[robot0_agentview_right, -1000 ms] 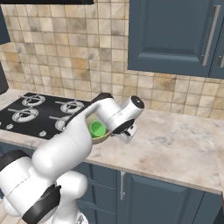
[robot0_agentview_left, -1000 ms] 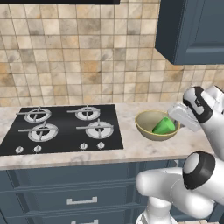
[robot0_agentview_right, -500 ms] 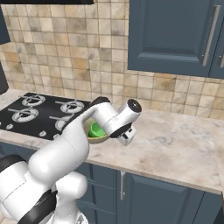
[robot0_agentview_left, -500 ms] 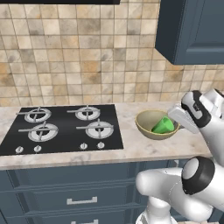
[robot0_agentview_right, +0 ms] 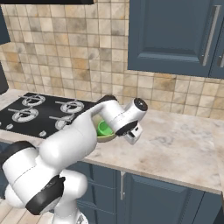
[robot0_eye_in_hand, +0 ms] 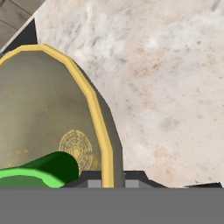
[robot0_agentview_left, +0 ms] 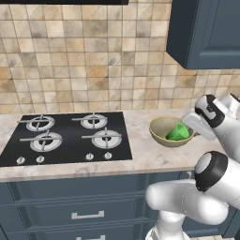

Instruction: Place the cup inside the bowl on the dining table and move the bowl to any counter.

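Left base view: bowl [robot0_agentview_left: 161, 130] sits just beside hob [robot0_agentview_left: 65, 137].

- The bowl [robot0_agentview_left: 170, 131] sits on the counter [robot0_agentview_left: 140, 154] at centre right, just right of the black hob [robot0_agentview_left: 65, 138].
- The green cup [robot0_agentview_left: 178, 132] lies tilted inside the bowl.
- The arm's hand reaches the bowl's right rim; its fingertips are hidden.
- Blue drawers [robot0_agentview_left: 84, 211] fill the lower left.

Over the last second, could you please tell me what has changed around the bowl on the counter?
Very little. The end effector remains shut on the bowl, its fingers astride the yellowish rim, and the arm's wrist has shifted only slightly. The bowl has stayed on the counter right of the hob, with the cup lying inside it.
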Available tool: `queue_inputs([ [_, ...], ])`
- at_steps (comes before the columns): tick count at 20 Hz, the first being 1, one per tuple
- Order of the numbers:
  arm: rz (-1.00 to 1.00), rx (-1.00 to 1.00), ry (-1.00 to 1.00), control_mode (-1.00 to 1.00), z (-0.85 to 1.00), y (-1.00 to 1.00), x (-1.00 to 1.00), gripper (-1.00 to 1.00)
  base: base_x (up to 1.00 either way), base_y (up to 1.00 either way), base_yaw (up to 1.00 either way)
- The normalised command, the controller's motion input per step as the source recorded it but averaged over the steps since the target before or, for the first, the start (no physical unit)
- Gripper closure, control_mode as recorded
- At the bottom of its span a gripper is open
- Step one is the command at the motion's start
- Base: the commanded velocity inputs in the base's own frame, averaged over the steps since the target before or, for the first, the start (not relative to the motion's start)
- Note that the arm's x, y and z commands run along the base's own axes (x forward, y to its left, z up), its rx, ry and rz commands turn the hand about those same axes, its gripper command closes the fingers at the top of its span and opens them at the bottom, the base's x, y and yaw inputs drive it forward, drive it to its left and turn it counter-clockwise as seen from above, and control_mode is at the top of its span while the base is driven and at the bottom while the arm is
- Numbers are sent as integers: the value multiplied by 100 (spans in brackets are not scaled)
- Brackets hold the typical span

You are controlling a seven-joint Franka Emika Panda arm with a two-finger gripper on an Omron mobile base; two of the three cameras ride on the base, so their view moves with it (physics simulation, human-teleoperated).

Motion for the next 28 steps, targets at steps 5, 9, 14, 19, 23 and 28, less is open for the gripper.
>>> queue_inputs([
  [5, 0, 0, 0, -100, 0, -30, 18, 100, 0, 0, 0],
  [9, 0, 0, 0, -100, 0, -27, 4, 100, 0, 0, 0],
  [14, 0, -1, 0, -100, 0, -24, 2, 100, 0, 0, 0],
  [19, 0, 0, 0, -100, 0, -20, 2, 100, 0, 0, 0],
  [23, 0, 0, 0, -100, -4, -11, 1, 100, 0, 0, 0],
  [28, 0, 0, 0, -100, -8, -4, 0, 100, 0, 0, 0],
])
